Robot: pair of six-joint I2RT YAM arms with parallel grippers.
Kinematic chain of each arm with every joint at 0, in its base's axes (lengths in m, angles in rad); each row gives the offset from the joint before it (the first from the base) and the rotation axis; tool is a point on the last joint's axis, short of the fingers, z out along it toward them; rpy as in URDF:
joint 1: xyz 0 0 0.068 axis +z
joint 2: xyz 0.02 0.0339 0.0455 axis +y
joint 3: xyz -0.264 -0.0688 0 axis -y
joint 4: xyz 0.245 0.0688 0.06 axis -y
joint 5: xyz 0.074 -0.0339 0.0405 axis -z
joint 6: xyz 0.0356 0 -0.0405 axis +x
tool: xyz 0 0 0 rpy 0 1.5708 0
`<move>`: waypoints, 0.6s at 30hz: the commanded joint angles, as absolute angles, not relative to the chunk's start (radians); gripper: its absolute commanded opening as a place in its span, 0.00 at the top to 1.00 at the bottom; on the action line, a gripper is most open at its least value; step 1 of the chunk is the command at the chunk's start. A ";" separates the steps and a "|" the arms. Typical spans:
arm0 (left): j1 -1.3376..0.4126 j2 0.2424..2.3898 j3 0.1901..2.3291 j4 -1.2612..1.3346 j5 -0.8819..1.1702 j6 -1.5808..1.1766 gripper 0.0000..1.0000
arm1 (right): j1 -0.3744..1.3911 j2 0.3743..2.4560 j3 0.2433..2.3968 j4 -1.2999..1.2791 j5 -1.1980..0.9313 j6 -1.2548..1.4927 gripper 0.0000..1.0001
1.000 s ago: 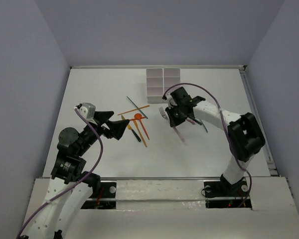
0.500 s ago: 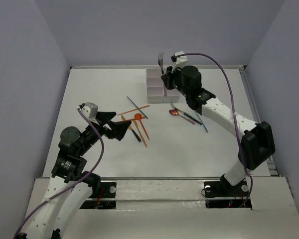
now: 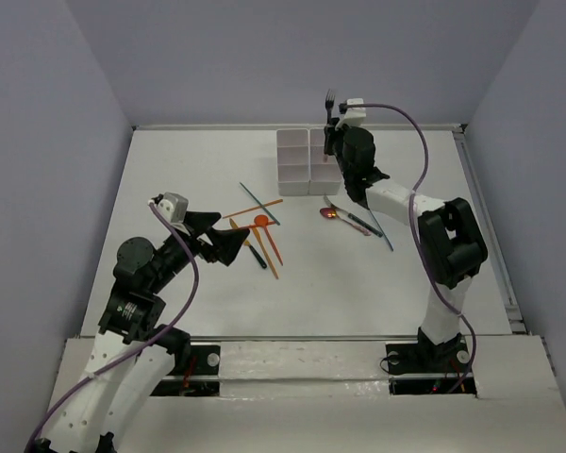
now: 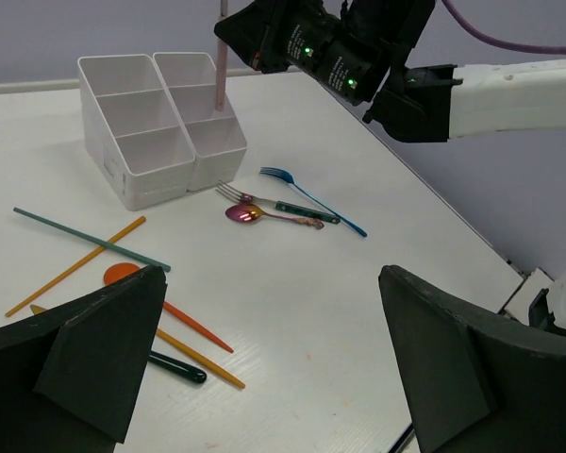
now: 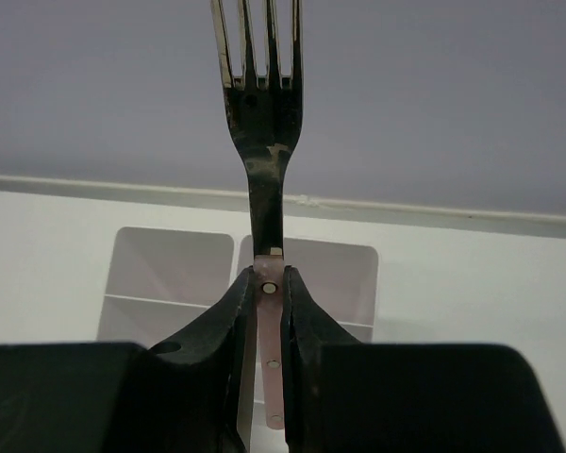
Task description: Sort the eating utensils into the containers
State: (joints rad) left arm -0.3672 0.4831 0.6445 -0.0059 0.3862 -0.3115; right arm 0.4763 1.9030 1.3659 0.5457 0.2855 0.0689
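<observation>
Up between the right gripper's (image 5: 269, 288) fingers (image 5: 222, 321), a pink-handled fork (image 5: 260, 142) is standing upright with its tines pointing at the ceiling. The fingers are pinching narrow on its handle, just under the neck. Directly below them the white bins (image 3: 296, 168) are sitting, and the handle's lower end is hanging over the block. Which compartment exactly, I can't call.

Across the table, the left gripper (image 3: 228, 238) is hovering with its fingers (image 4: 94, 354) spread wide, gripping nothing. Out ahead of those open fingers, the loose pieces are lying flat on the table (image 4: 292, 302). A teal stick (image 4: 90, 239) is crossing an orange stick (image 4: 75, 267). An orange spoon (image 4: 123, 275) is lying right beside one fingertip, and a dark-handled piece (image 4: 174, 368) is lying close in. Further out from the fingers, a shiny purple spoon (image 4: 249, 214), a green-handled fork (image 4: 283, 204) and a blue fork (image 4: 313, 198) are lying close together near the bins.
</observation>
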 commanded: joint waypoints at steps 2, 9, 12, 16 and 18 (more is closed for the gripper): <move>-0.373 0.502 0.698 0.023 0.391 -0.298 0.01 | 0.463 1.917 1.329 0.776 0.304 0.071 1.00; -0.373 0.508 0.696 0.025 0.396 -0.298 0.01 | 0.463 1.939 1.249 0.838 0.318 0.090 1.00; -0.373 0.509 0.696 0.025 0.400 -0.298 0.01 | 0.463 1.942 1.223 0.851 0.322 0.103 1.00; -0.373 0.508 0.696 0.028 0.399 -0.299 0.01 | 0.463 1.963 1.209 0.856 0.330 0.104 1.00; -0.364 0.506 0.695 0.028 0.402 -0.298 0.01 | 0.463 1.970 1.198 0.867 0.328 0.104 1.00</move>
State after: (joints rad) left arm -0.3672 0.5076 0.6495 -0.0090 0.3885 -0.3111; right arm 0.4587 1.9453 1.2114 0.7403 0.3000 0.0914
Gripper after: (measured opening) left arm 0.990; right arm 0.163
